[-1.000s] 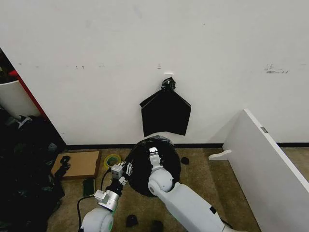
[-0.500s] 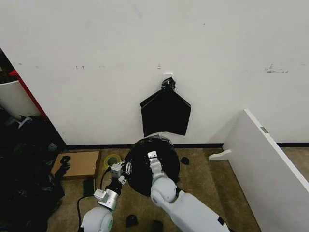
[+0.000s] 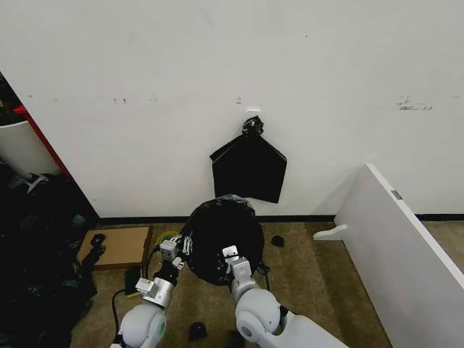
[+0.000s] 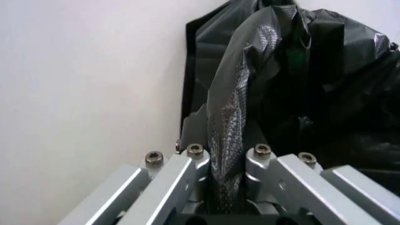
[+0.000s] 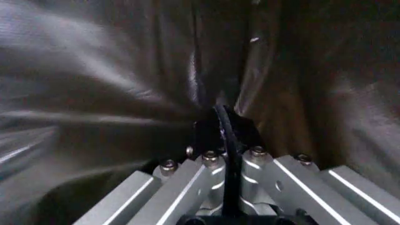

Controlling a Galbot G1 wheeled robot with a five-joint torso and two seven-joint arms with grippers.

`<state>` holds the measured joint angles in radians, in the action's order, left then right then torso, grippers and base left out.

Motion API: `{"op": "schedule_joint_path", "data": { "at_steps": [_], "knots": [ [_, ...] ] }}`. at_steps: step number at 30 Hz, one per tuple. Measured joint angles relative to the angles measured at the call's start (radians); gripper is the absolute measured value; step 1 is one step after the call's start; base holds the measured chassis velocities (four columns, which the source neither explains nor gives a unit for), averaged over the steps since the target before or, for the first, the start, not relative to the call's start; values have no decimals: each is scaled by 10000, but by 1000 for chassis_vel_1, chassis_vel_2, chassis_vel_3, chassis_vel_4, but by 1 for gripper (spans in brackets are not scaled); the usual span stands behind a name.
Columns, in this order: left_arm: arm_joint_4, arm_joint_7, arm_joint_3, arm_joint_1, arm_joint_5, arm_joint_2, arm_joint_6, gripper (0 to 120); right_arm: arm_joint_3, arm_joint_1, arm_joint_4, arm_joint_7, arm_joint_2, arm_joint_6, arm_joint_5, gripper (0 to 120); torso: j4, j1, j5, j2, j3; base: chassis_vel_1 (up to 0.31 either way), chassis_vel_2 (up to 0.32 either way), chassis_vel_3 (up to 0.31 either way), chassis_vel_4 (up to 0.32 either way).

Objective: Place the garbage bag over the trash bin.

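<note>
1. Plastic of the garbage bag (image 3: 223, 239) shows as a round black disc in the lower middle of the head view, just below the flat black bundle (image 3: 249, 169) on the wall; it seems stretched across the trash bin, whose white body I cannot make out beneath it.
2. At the disc's left edge, the left gripper (image 3: 177, 248) is pinching a fold of bag film between its fingers (image 4: 187, 161), as its wrist view shows.
3. At the disc's lower edge, the right gripper (image 3: 231, 255) is likewise clamped on a thin pleat of film, with its fingers (image 5: 253, 157) pressed together.
4. Judging by this, the step is spreading the mouth over the rim.
5. Done well, both pinches hold firm, tension stays even, and the edge goes below the rim without tearing.
</note>
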<state>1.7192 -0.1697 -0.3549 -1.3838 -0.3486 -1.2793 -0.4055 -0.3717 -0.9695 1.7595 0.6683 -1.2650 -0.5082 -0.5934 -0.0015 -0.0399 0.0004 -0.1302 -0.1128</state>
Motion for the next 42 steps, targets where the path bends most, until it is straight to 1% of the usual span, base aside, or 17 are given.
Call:
{"op": "schedule_joint_path", "data": {
  "at_steps": [5,11,14,22,26,31,32,33,36,39,42],
  "knots": [
    [146,-212,17,-104,18,-2,-124,4,45,440,-889,134,-530,-204,99,0,1,0,-1,0,0,0,0,0,0],
    [263,-298,11,-115,17,-1,-178,4,103,882,-1673,144,-843,-258,402,0,1,0,-1,0,0,0,0,0,0],
    [265,-340,8,-117,18,0,-207,4,195,1041,-1981,-22,-875,-106,790,0,0,0,-2,0,-1,0,0,0,0],
    [190,-369,4,-125,24,-8,-246,4,596,1204,-2157,-417,-860,353,1501,0,0,0,-1,0,-1,0,0,0,0],
    [112,-305,0,-109,-102,25,-247,4,753,1007,-1653,-1163,-524,1333,1634,0,1,-1,0,0,-1,0,0,0,0],
    [112,-266,-4,-80,-193,66,-213,4,580,533,-711,-1672,0,1776,1672,0,-3,-1,0,0,-1,0,0,0,0],
    [113,-264,-2,-79,-195,68,-208,4,533,443,-552,-1821,88,1954,1683,0,-2,0,-1,0,-1,0,0,0,0],
    [115,-264,10,-81,-196,65,-199,4,471,335,-404,-2076,168,2370,1753,0,-3,0,-2,0,0,0,0,0,0],
    [120,-277,52,-113,-174,29,-191,4,449,281,-480,-2401,41,3109,2172,0,0,0,-1,0,0,0,0,0,0],
    [136,-294,73,-146,-129,1,-186,4,485,384,-757,-2374,-183,3239,2299,0,-1,-1,-3,0,-1,0,0,0,0],
    [200,-316,89,-224,-44,-22,-184,4,644,744,-1406,-2115,-682,3306,2408,0,1,0,-2,0,0,0,0,0,0]
  ]
}}
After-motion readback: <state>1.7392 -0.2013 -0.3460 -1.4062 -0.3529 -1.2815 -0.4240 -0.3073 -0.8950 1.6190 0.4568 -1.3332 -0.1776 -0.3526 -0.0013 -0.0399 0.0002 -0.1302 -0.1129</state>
